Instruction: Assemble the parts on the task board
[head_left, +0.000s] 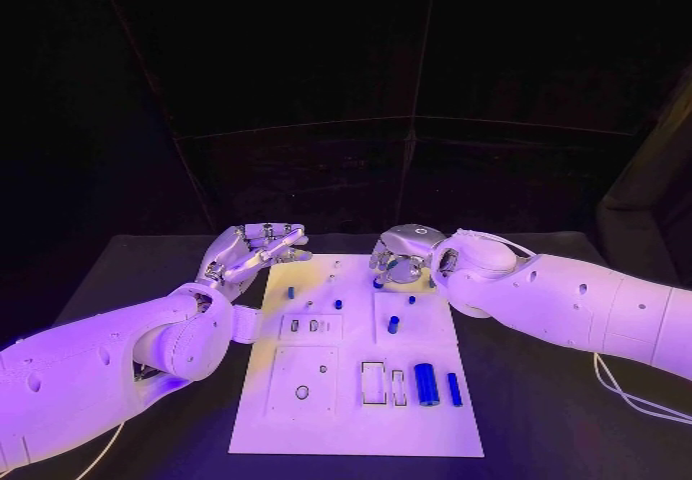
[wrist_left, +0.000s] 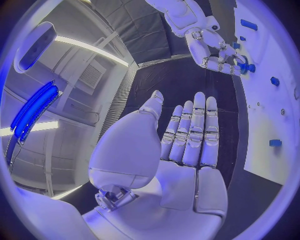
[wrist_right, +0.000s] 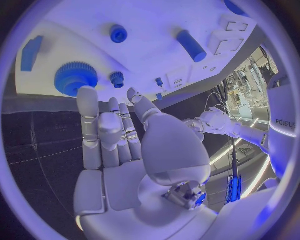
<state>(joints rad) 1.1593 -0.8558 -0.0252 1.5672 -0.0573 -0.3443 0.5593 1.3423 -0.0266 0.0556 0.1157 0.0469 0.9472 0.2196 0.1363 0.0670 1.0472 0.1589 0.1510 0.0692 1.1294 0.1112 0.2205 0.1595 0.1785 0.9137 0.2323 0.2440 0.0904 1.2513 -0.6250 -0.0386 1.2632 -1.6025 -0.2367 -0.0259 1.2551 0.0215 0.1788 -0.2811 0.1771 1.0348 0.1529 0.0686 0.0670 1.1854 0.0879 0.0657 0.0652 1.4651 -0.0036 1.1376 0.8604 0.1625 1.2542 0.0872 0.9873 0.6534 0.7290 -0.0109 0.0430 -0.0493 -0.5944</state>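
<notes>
Nearest the head camera, at the near end of the task board (head_left: 289, 420), two loose blue parts lie side by side: a thick cylinder (head_left: 427, 384) and a thinner bar (head_left: 454, 389), just beside two empty rectangular slots (head_left: 384, 384). Further up the board stand a blue peg (head_left: 394, 324) and some smaller blue pieces.

At the far end, the right hand (head_left: 405, 255) hovers over the board edge, fingers bent and partly closed, holding nothing. Its wrist view shows a large blue gear (wrist_right: 75, 77) and a small gear (wrist_right: 117, 78) just beyond the fingertips (wrist_right: 87, 95).

The left hand (head_left: 257, 248) is beside the far left corner of the board, above the black table (head_left: 548, 400), released and flat with nothing in it.

I judge that the step is to reach for the gear. To do it well, the right hand should come down straight over it and close evenly on its rim, so the gear does not tilt.
</notes>
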